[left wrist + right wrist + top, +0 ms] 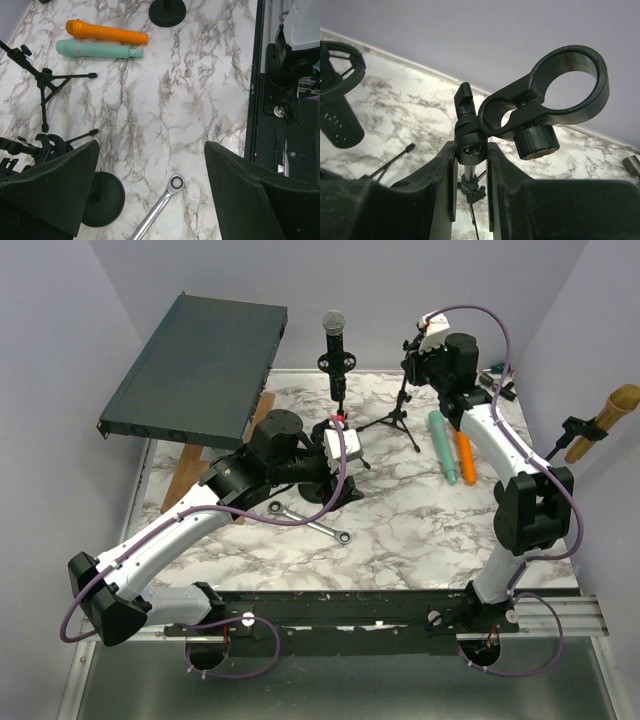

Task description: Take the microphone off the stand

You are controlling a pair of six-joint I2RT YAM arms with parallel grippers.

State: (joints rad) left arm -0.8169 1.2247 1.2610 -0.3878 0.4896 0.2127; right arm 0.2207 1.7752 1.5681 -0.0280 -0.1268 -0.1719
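A black microphone [333, 330] stands upright in its stand at the back centre; its clip and body show at the left of the right wrist view [337, 107]. Another stand's round base [102, 199] lies beside my left gripper's left finger. My left gripper [340, 485] is open and empty high above the table [150, 195]. My right gripper [415, 355] is shut on the swivel joint [471, 145] of a tripod stand [398, 415] whose clip ring [565, 85] is empty.
A wrench [310, 522] lies under my left gripper. Orange [465, 458] and teal [443, 445] microphones lie at the right. A gold microphone [605, 420] sits on a stand past the right edge. A dark rack unit [200, 365] leans at the back left.
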